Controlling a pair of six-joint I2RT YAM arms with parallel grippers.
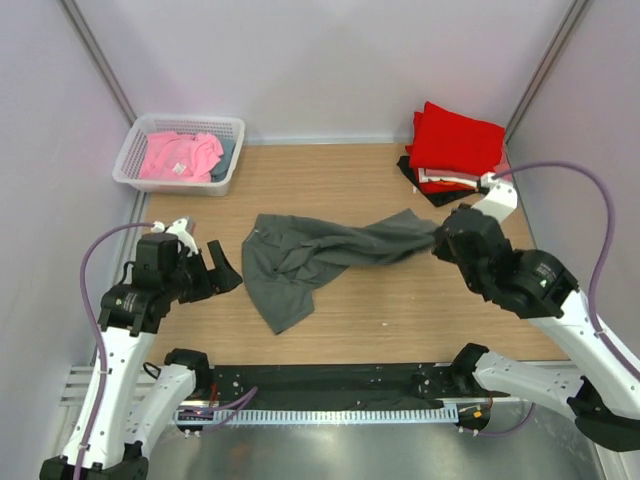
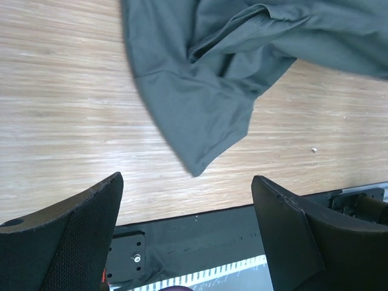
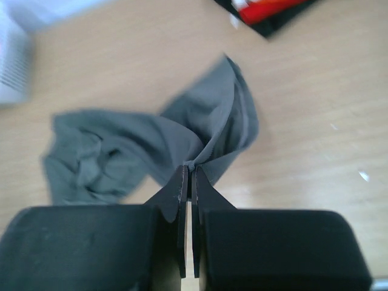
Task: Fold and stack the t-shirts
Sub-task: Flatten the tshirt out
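Note:
A dark grey t-shirt [image 1: 310,255] lies crumpled and stretched across the middle of the wooden table. My right gripper [image 1: 440,240] is shut on its right end and pinches a bunch of the cloth [image 3: 209,142] between its fingertips. My left gripper [image 1: 222,268] is open and empty just left of the shirt's left side; the shirt's lower corner [image 2: 200,115] lies ahead of its fingers. A stack of folded red and black t-shirts [image 1: 455,150] sits at the back right. A pink t-shirt [image 1: 178,155] lies in the basket.
A white latticed basket [image 1: 133,150] stands at the back left, holding the pink shirt and a darker cloth. A black mat [image 1: 330,385] runs along the table's near edge between the arm bases. Grey walls close in the table on three sides.

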